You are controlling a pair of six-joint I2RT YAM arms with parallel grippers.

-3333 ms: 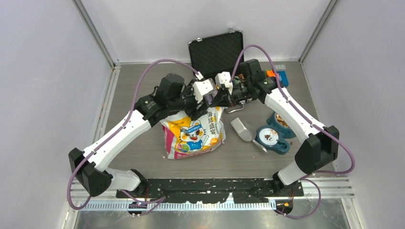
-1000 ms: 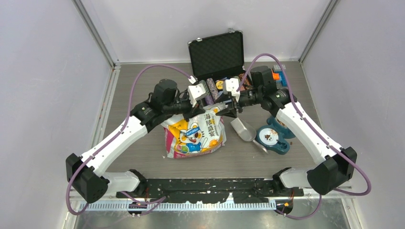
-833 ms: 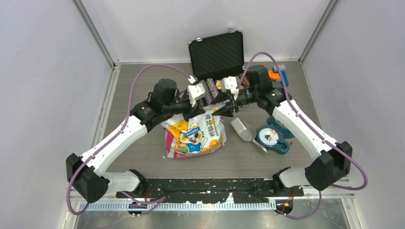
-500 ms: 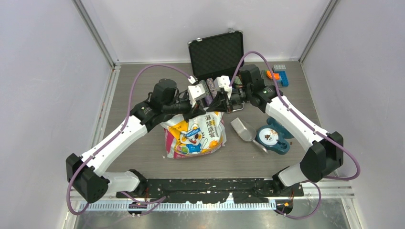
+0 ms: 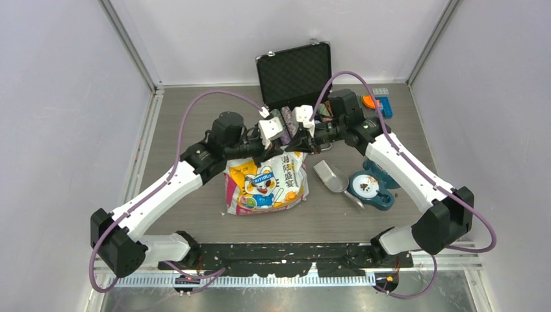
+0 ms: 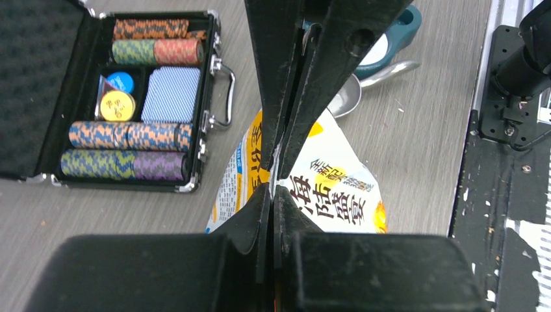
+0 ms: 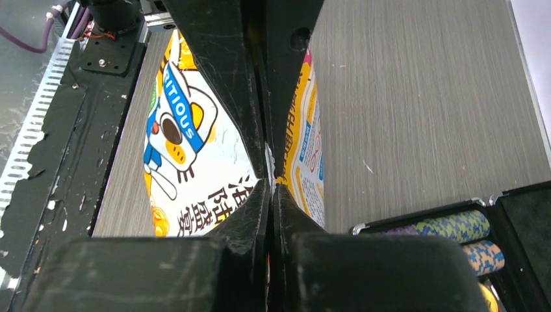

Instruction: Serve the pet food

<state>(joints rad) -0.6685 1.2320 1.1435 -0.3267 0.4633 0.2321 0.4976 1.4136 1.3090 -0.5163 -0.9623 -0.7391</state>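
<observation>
Kibble (image 5: 368, 187) lies in the teal dish (image 5: 383, 198) at the right of the surface (image 5: 195, 130), seen from the top, with the bag (image 5: 266, 185) at centre. Left wrist: left hand (image 6: 273, 185) is pinched tight on the bag's top edge. Right wrist: right hand (image 7: 269, 177) is likewise clamped on that edge.

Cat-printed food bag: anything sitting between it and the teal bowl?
Yes. A silver metal scoop lies on the table between the cat-printed bag and the teal plastic bowl, which holds some brown kibble. Left gripper and right gripper are both shut on the bag's top edge.
</observation>
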